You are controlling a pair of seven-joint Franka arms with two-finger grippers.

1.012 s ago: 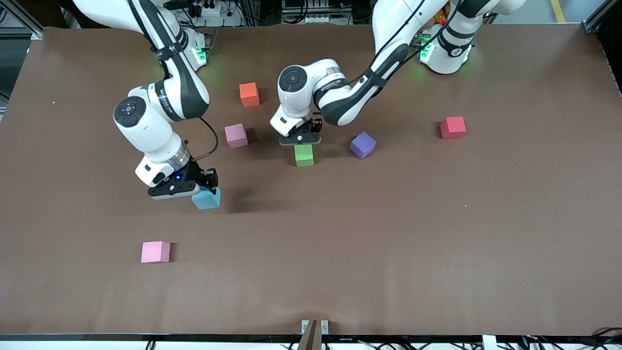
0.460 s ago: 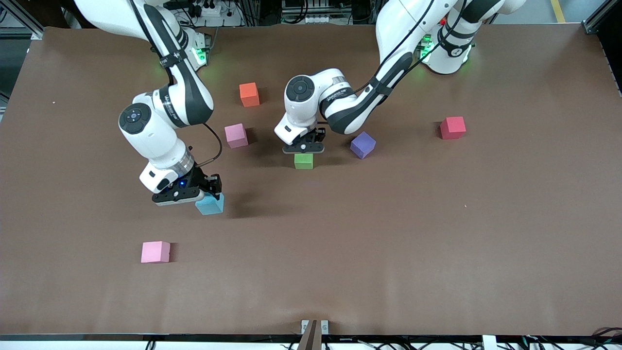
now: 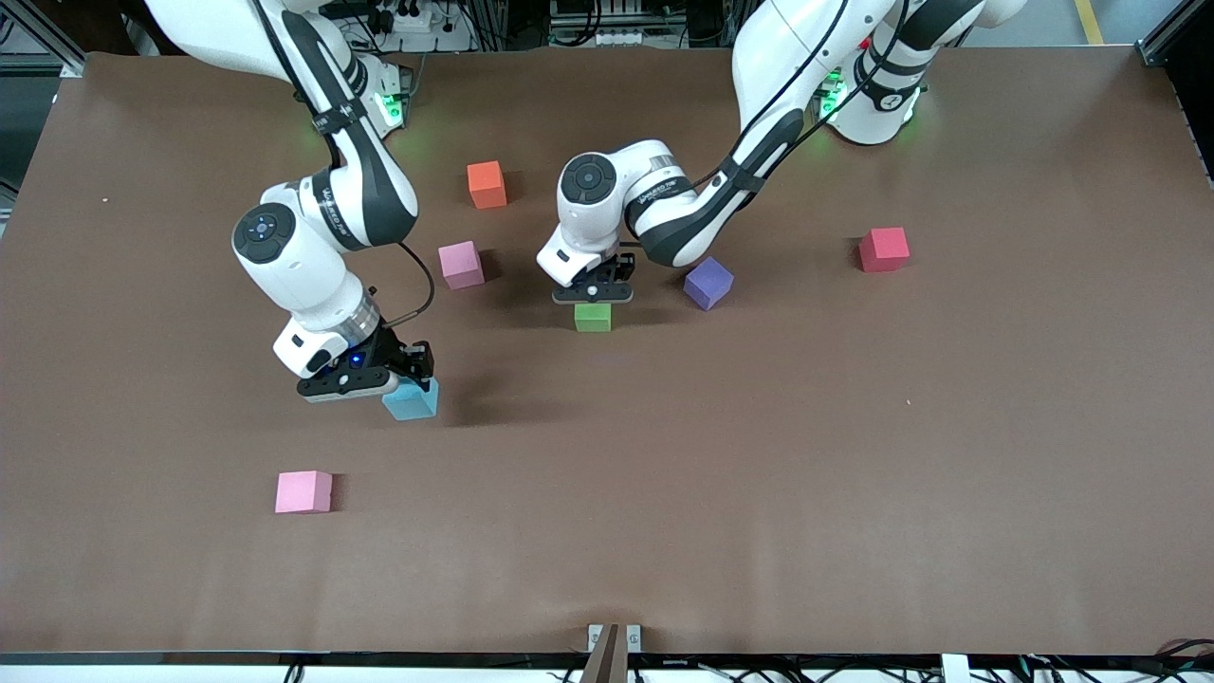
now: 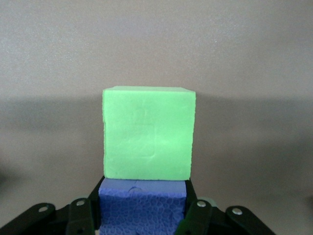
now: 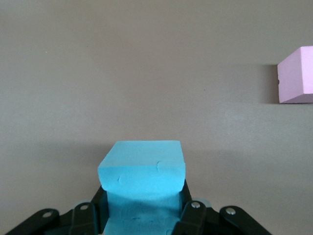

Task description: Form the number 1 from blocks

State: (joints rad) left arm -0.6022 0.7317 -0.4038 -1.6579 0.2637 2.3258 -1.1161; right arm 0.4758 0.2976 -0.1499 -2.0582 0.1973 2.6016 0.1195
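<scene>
Left tool (image 3: 593, 296) stood low over the middle of the tabletop (image 3: 854, 474), its fingers (image 4: 80, 215) opening to let go of a purple block (image 4: 143, 208) between them. I read the clock with twelve pointing to the robots' bases and six to the front camera. The green block (image 3: 593, 318) lay at six o'clock of that purple one, and the left wrist view showed their faces touching. Right tool (image 3: 406, 384) was closed around the light blue block (image 3: 412, 402), more toward the right arm's end; I could not tell if that block rested on the tabletop or hung just above it.

Judging by the matte, pitted surfaces and a shallow dent on the green face, the blocks seemed light and soft foam, not slippery. A gentle squeeze on two flat opposite sides, near the middle, should be enough; a hard one could mark them.

Another purple block (image 3: 708, 283) lay near two o'clock of the green one, a pink block (image 3: 461, 265) near ten o'clock, and a second pink block (image 3: 303, 491) well apart, near eight o'clock.
</scene>
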